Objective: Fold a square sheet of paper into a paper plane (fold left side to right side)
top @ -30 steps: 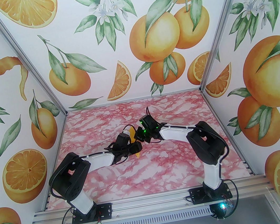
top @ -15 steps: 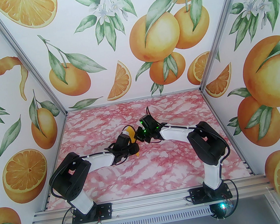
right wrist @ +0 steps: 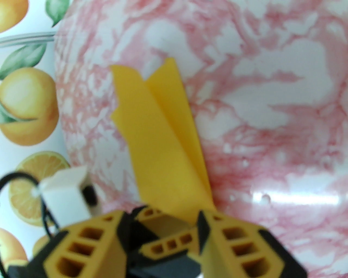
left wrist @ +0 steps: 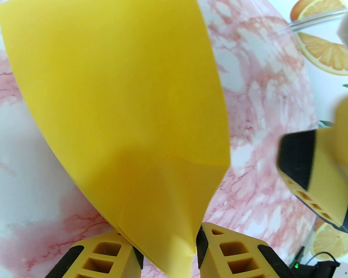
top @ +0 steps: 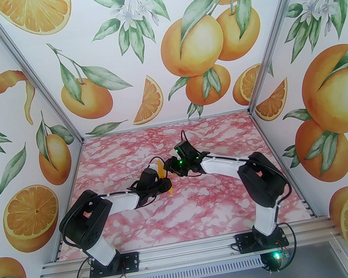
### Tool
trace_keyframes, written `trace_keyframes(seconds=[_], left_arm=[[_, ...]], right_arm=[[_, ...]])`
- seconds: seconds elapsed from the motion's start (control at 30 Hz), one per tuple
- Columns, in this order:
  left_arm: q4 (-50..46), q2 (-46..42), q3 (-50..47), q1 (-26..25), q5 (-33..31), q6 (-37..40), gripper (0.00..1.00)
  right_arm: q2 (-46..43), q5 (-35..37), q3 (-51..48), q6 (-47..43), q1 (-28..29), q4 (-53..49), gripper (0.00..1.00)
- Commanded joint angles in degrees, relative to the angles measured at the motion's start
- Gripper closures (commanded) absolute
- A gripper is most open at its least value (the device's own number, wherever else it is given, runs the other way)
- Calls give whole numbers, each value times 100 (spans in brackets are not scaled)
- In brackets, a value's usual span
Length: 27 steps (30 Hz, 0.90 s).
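The yellow-orange paper [left wrist: 130,103] is folded into a narrow shape with a pointed end and lengthwise creases. My left gripper [left wrist: 168,247] is shut on that pointed end and holds the paper off the table. In the right wrist view the paper [right wrist: 160,141] fans into two flaps above the left gripper's fingertips [right wrist: 168,239]. My right gripper [right wrist: 161,217] stands open right beside them, one finger on either side, touching nothing. In the top view both grippers meet mid-table, left gripper [top: 164,183] and right gripper [top: 168,169], with bits of the paper [top: 160,169] showing between them.
The pink marbled table [top: 205,202] stretches free on all sides of the two grippers. Walls printed with oranges [top: 191,49] close off the back and both sides. An aluminium rail [top: 186,249] carries the arm bases at the near edge.
The right gripper has stayed in much the same spot, close to the left gripper. The left gripper has drawn slightly left with the paper, so less of it shows from above.
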Motion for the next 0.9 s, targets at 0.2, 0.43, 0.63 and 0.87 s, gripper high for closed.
trace_keyframes(seconds=[0.2, 0.43, 0.63, 0.87], left_arm=[[607, 107, -373, 334, 849, -76, 63], [1217, 259, -639, 554, 1223, -234, 65], [1369, 398, -669, 630, 1336, -306, 65], [1101, 298, -660, 639, 1348, -146, 65]], right_arm=[[-77, -589, -332, -713, -180, 139, 63], [123, -692, -471, -854, -133, 263, 65], [234, -757, -508, -984, -30, 260, 67], [433, -876, -353, -949, -15, 428, 63]])
